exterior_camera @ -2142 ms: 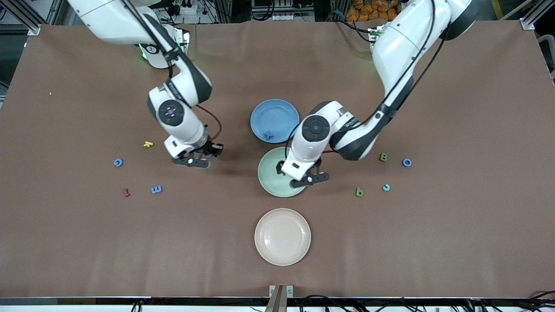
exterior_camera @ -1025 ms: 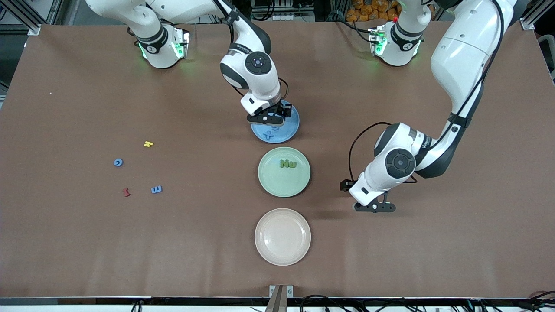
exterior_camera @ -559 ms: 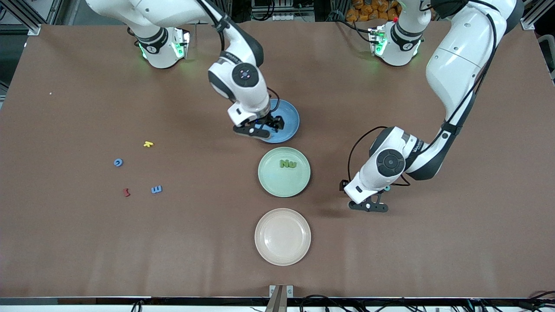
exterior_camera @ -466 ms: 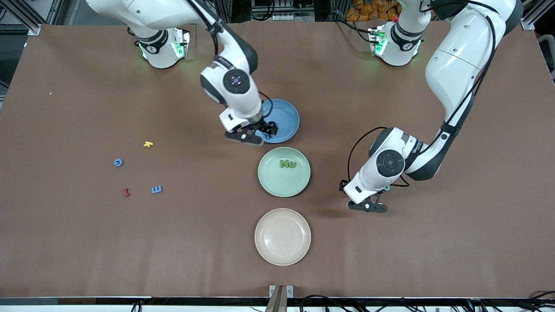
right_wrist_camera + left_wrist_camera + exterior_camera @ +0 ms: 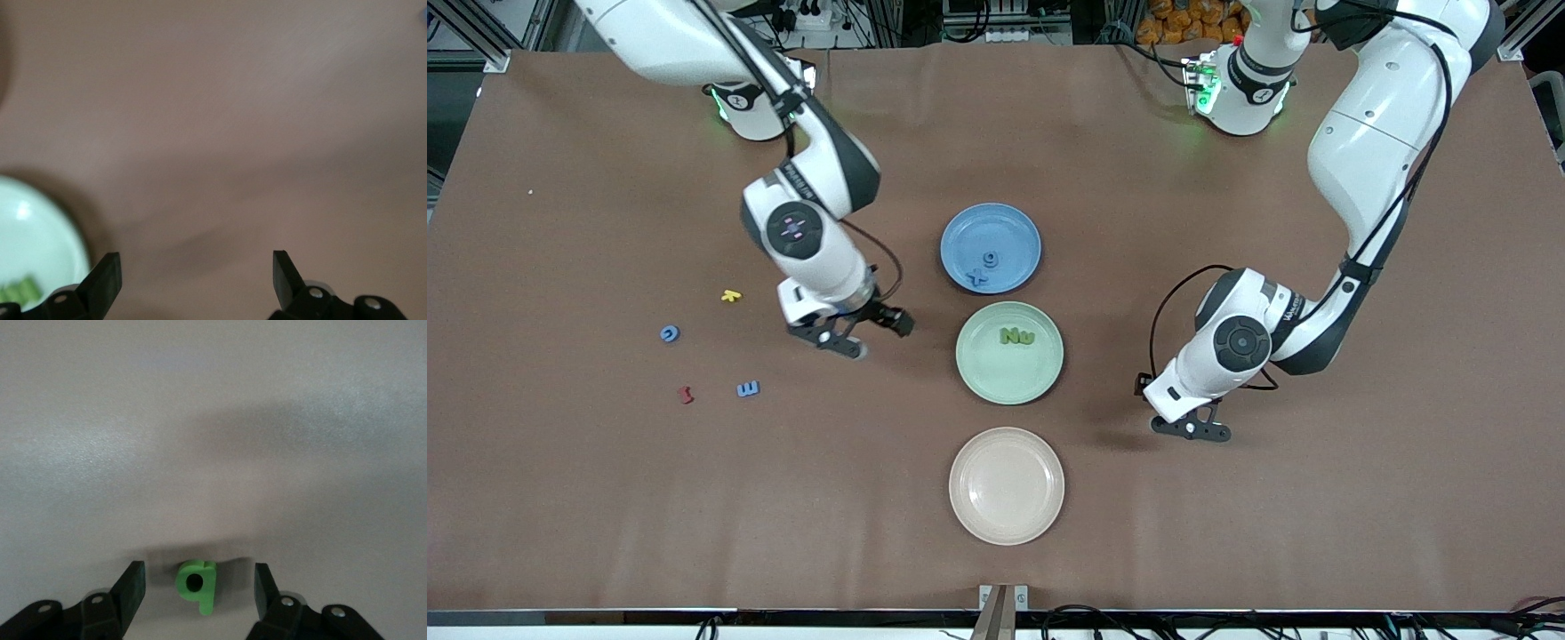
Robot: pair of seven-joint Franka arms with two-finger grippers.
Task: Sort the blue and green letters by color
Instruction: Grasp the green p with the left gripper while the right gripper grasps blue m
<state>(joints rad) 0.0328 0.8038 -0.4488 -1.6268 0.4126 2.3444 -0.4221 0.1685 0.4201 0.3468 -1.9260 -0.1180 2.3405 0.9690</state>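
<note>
The brown paper-covered table [image 5: 605, 498] carried three round plates in a line down its middle: a cream plate [image 5: 1006, 524] nearest the front camera, a pale green plate [image 5: 1009, 378] above it at 12 o'clock, and a blue plate [image 5: 991, 227] farther still. Two dark green letters, N and u [image 5: 1017, 337], lay side by side in the pale green plate; a blue X [image 5: 979, 276] and a blue g [image 5: 991, 259] lay in the blue plate.

The front view hid what lay under the left gripper [image 5: 1192, 430], which sat low over the table at about 4 o'clock from the pale green plate. Only the left wrist view showed it: a bright green b-shaped letter [image 5: 197, 584] lying flat on the table between the spread fingers [image 5: 133, 587], untouched by either.

The right gripper [image 5: 856, 331] hovered over bare table at 9 o'clock from the pale green plate, its forearm angled down from the base. Its wrist view showed wide-spread, empty fingers [image 5: 107, 275] and that plate's rim [image 5: 67, 243].

Toward the right arm's end lay a blue E [image 5: 748, 388], a blue G [image 5: 669, 333], a small yellow letter [image 5: 731, 296] and a small dark red letter [image 5: 686, 395].
</note>
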